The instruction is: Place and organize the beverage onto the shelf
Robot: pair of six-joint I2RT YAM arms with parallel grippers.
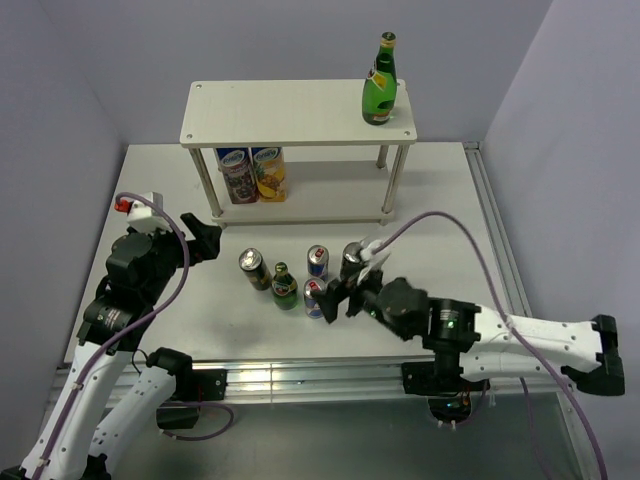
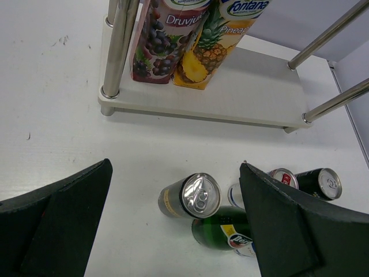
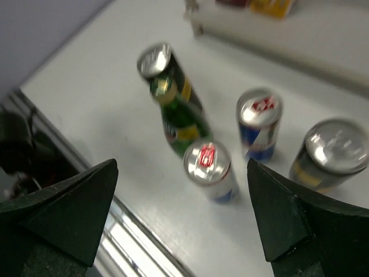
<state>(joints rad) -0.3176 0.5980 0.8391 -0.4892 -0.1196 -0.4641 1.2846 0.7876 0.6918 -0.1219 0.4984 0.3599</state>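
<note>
- Overhead first: one green bottle (image 1: 378, 88) stands at the right end of the shelf (image 1: 290, 112), on its top board. Two juice cartons (image 1: 252, 175) sit on the lower board at the left. Five other drinks cluster on the desk (image 1: 170, 190) near its front.
- Both the left gripper (image 1: 207, 240) and the right gripper (image 1: 337, 293) gape wide and hold nothing.
- I judge the near blue can (image 1: 314, 299), just beside the right gripper, to be my pick. I would straddle it squarely, close at mid-body and keep off the desk bottle (image 1: 284, 288) just left of it.
- The right dark can (image 1: 352, 257) is partly masked by that gripper and its cable (image 1: 420, 222).
- Left wrist: the left dark can (image 2: 190, 196) stands ahead, framed between the wide fingers (image 2: 57, 225). The blue cans are mostly hidden behind the right finger.
- Right wrist: the view is blurred and the labels are unreadable. The shelf's top board is out of frame.
</note>
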